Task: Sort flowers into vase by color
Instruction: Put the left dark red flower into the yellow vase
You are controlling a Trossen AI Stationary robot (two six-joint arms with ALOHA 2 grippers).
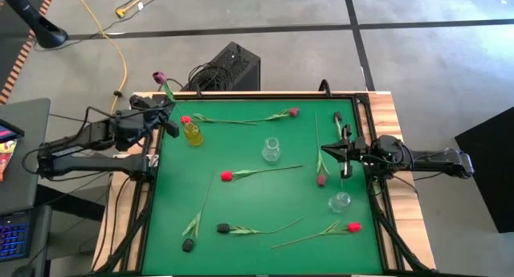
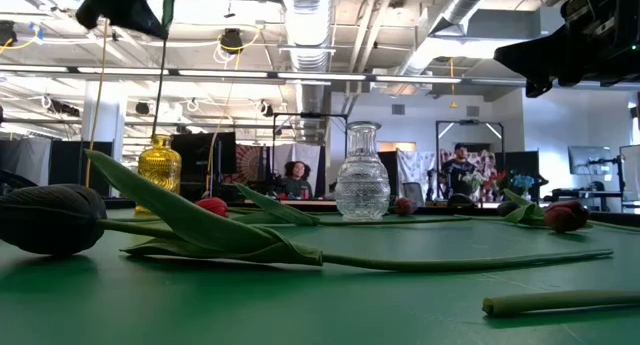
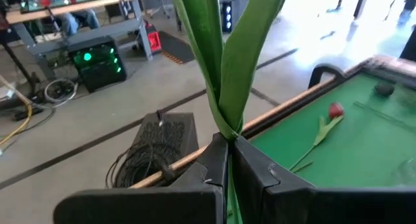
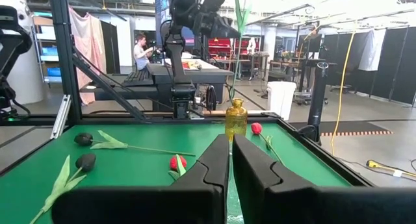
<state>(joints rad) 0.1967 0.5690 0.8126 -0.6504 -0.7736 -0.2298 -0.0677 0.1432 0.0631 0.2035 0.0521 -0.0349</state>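
The left gripper (image 1: 167, 116), jaws clamped on a pink-maroon tulip (image 1: 159, 77) above the yellow vase (image 1: 193, 133), is needing a plumb stem lowered into that neck, while the right gripper (image 1: 333, 151) is waiting with jaws closed and empty over the desk (image 1: 257, 221).

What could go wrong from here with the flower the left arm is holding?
The left gripper pinches the pink tulip at the base of its leaves, above the yellow vase. The stem may bend and miss the narrow neck, or nudge the vase, which stands near the table edge. The right gripper is shut and empty.
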